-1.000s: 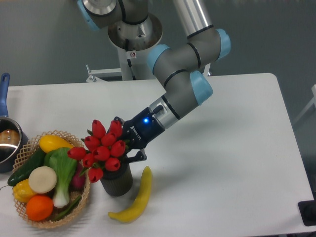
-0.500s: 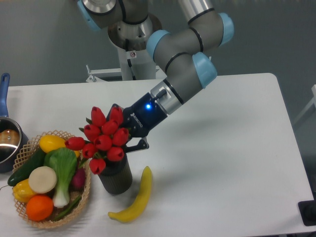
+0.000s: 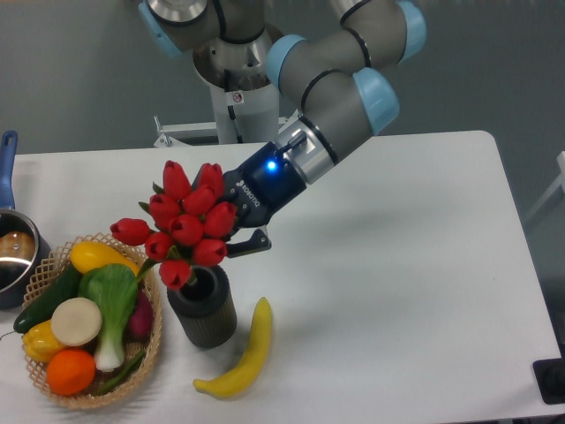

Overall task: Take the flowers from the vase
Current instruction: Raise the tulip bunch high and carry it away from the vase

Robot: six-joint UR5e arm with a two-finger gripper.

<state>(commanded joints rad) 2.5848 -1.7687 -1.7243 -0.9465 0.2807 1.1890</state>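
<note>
Your gripper (image 3: 231,237) comes in from the upper right, low over the vase (image 3: 202,308), and its fingers are closed on the flowers (image 3: 184,228), gripping the bunch just behind the red buds; one dark finger (image 3: 250,244) shows at the right of the bunch, the other is hidden by the blooms. You can see the tulip heads sitting above the vase mouth and spreading to the left, one bud reaching out over the basket (image 3: 150,346). A thin green stem runs down from the bunch toward the round opening, but you cannot tell whether the stem ends are inside the vase or just clear of it. The vase stands upright on the white table (image 3: 397,291), just beside the basket on its right. A yellow banana (image 3: 244,354) lies on the table at the vase's lower right, close to its base. The basket holds a cucumber (image 3: 48,299), a lemon (image 3: 94,256), an orange (image 3: 71,371) and a leafy green. At the far left edge you have a pot (image 3: 12,252) with a blue handle, partly cut off by the frame. A blue light glows on the gripper body.
</note>
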